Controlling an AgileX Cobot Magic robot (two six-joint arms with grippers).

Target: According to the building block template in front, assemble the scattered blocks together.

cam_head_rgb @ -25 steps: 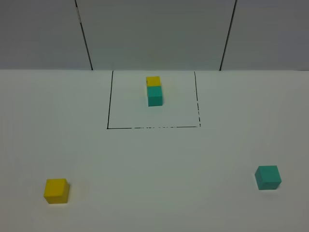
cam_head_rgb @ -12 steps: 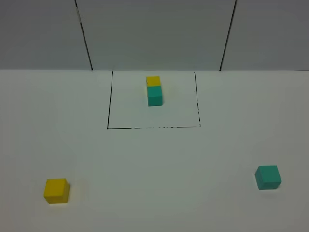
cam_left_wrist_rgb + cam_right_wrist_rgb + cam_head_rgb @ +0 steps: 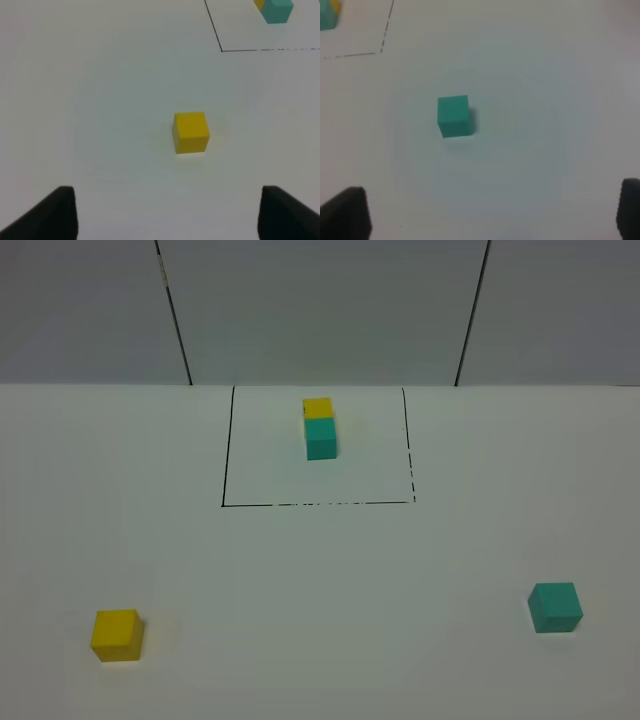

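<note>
Between the fingers of the left gripper (image 3: 167, 217) nothing is held: they stand wide apart at the edges of the left wrist view, with bare white table (image 3: 100, 100) between them. Ahead of that gap, and about centred on it, sits the yellow cube (image 3: 190, 131), well apart from the fingers. The right gripper (image 3: 487, 215) is spread wider and is equally empty. The teal cube (image 3: 453, 115) lies ahead of it, a little off the middle of the gap, toward the side where the building block template (image 3: 327, 12) shows.

Neither gripper appears in the high view. Measured from the building block template (image 3: 319, 428), the yellow cube (image 3: 117, 634) lies outside the drawn frame (image 3: 226, 450), toward the robot and far to the left. The teal cube (image 3: 555, 606) is also outside it, toward the robot and far to the right. Each loose cube therefore falls to the arm on its own side.

Cubes have no long axis. Each looks only slightly turned against its gripper's closing line, so a straight descent probably suits. In the template the yellow block is at the far end and the teal one at the near end, and the two touch.
</note>
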